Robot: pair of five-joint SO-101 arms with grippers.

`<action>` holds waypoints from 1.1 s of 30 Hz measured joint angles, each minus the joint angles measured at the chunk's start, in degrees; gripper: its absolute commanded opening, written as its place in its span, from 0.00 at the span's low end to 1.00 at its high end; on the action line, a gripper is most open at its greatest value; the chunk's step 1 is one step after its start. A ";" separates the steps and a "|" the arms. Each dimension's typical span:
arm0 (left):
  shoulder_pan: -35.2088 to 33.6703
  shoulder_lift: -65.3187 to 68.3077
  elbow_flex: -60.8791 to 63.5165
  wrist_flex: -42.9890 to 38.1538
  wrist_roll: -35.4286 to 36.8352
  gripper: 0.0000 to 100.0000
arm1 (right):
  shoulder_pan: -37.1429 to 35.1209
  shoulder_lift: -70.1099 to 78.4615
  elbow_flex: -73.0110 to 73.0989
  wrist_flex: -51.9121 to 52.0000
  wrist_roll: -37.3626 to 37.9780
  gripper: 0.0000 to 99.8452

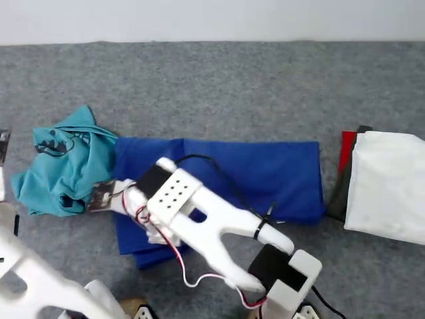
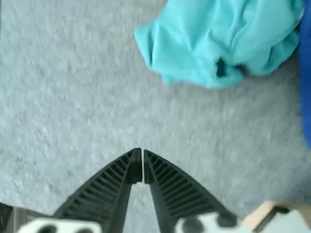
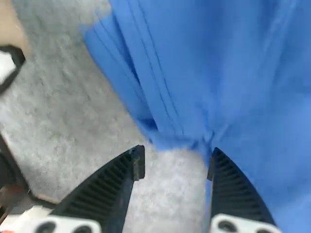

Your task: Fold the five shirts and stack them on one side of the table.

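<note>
My right gripper point(image 3: 175, 155) gapes open at the folded edge of the blue shirt point(image 1: 265, 173), table centre. My left gripper point(image 2: 142, 153) is clenched empty above grey carpet point(image 2: 58, 87). A crumpled teal shirt point(image 1: 66, 166) lies at nine o'clock; a white-topped stack point(image 1: 388, 186), perhaps three shirts, at three.

looks like a robotics lab bench: a grey felt-covered table point(image 1: 239, 86) against a bare white wall point(image 1: 212, 18).

- Grey table point(image 1: 232, 86), felt-like top.
- Teal shirt point(image 1: 63, 166) crumpled at the left, touching the blue shirt point(image 1: 265, 176) spread mid-table.
- Folded stack point(image 1: 388, 189) at the right edge.
</note>
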 measured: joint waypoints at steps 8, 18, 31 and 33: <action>-5.45 0.00 3.34 0.00 -2.46 0.02 | -2.02 7.91 0.00 -3.60 0.09 0.22; -5.54 0.00 3.34 0.00 -2.81 0.02 | 0.53 13.80 0.00 -5.63 0.26 0.13; -5.54 0.00 3.60 0.00 -2.81 0.02 | 0.97 14.42 -3.60 -3.25 3.43 0.14; -5.54 0.00 3.87 0.00 -2.81 0.02 | 0.97 14.42 -5.98 -0.53 3.43 0.17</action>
